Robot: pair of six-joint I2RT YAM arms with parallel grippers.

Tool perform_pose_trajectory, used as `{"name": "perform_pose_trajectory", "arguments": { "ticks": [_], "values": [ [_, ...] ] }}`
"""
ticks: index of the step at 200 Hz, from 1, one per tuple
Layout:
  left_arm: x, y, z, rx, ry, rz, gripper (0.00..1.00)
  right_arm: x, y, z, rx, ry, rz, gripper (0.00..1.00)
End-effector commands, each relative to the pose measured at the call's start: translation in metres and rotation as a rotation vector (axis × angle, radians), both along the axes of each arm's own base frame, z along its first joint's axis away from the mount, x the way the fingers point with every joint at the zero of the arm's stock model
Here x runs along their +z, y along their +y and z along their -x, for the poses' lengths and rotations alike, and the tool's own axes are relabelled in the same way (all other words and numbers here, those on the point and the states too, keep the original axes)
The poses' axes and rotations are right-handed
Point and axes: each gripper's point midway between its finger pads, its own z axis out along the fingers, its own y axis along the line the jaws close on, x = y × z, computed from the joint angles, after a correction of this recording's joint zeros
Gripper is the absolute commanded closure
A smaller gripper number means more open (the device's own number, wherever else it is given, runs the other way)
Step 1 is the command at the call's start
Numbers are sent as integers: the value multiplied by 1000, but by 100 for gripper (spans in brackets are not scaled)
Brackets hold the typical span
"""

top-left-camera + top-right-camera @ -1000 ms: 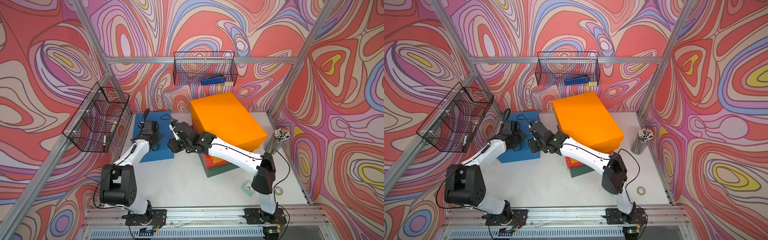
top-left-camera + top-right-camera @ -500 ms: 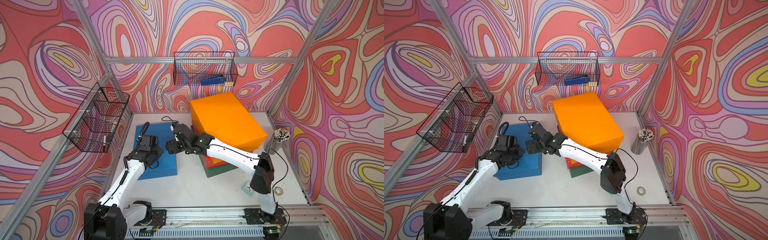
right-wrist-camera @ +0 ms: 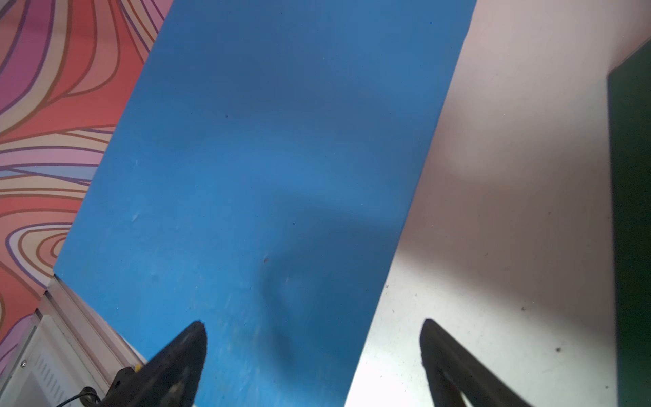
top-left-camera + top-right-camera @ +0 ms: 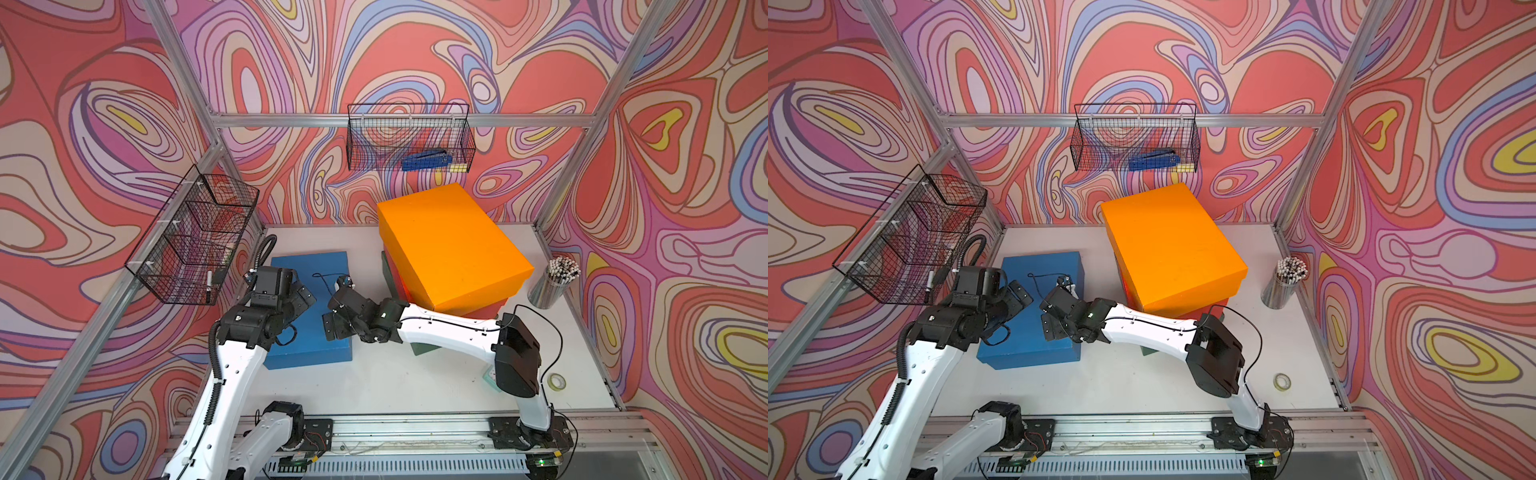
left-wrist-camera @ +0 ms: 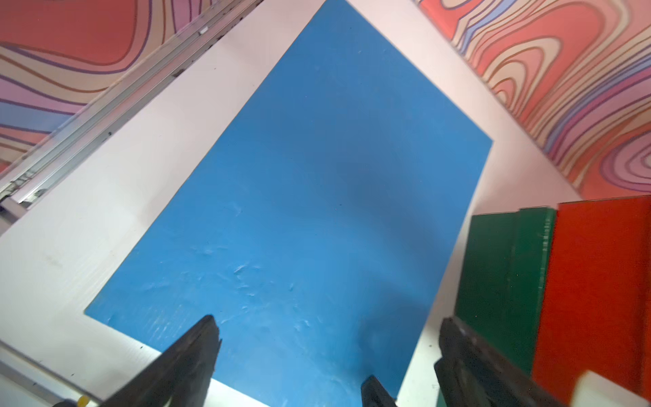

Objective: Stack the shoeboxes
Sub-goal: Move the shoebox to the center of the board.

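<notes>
Left gripper (image 5: 327,319), right gripper (image 3: 313,321) fingers now wide apart; blue shoebox (image 4: 307,266) seemingly free.

Looks like a robotics lab test cell: aluminium-profile frame (image 4: 291,120), swirl-printed wall panels (image 4: 415,50), wire baskets (image 4: 374,141), robot arms (image 4: 449,332) bolted to a base rail (image 4: 415,426).

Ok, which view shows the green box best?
Left wrist: the green box shows a broad side face. Right wrist catches only an edge strip; in both top views, only slivers beneath the orange box.
</notes>
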Motion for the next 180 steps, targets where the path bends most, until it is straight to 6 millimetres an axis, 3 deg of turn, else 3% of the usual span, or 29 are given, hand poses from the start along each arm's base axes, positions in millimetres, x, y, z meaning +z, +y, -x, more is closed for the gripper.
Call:
{"name": "perform_pose_trajectory", "arguments": {
  "ticks": [1,61,113,134,161,180],
  "values": [
    [-22,17,19,37,105,-73,0,-6,0,-2,-64,-2,-26,3],
    [-42,29,9,9,32,0,0,-32,0,6,-79,69,-49,2],
    [-66,63,15,133,132,54,0,-54,0,9,-95,122,-62,2],
    [-80,64,11,154,132,117,0,-58,-2,6,-106,153,-92,2],
    [-83,60,-6,140,52,174,0,-63,-7,0,-116,185,-107,2],
    [-91,63,-5,163,57,171,0,-61,-9,-2,-121,183,-108,2]
  ]
}}
